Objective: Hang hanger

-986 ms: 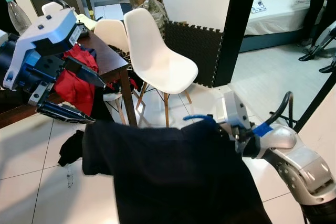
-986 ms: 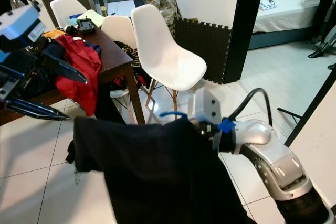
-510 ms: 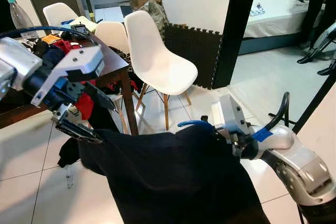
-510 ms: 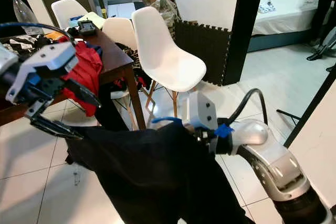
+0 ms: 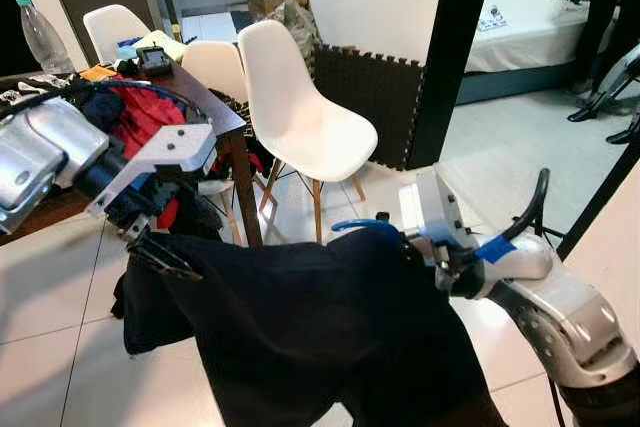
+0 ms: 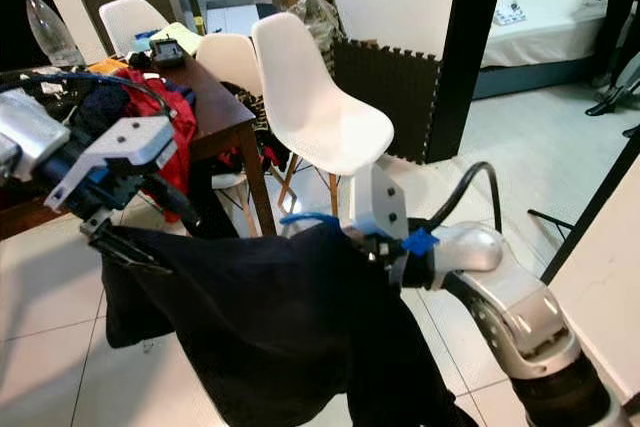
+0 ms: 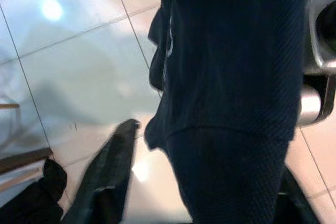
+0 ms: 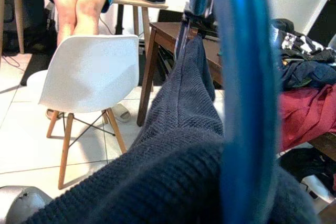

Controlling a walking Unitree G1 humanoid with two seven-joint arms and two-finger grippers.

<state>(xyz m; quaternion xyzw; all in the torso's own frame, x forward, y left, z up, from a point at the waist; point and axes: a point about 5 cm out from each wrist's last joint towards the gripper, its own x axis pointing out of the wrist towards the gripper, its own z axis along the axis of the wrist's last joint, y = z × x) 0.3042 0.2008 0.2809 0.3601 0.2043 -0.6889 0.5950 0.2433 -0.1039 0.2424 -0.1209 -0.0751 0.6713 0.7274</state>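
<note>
Where white tiles (image 5: 60, 287) spread, chairs (image 5: 295, 112) stand.

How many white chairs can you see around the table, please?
3: the nearest white chair stands by the table's corner, a second is tucked behind it, a third sits at the far side. Others may be hidden.

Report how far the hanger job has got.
Done: the dark garment is draped over the blue hanger, which the right gripper holds up. In hand: the left gripper is at the garment's far edge, apparently spreading it. Left: hanging it up; no rail or hook can be seen, just the white chair and table ahead.
</note>
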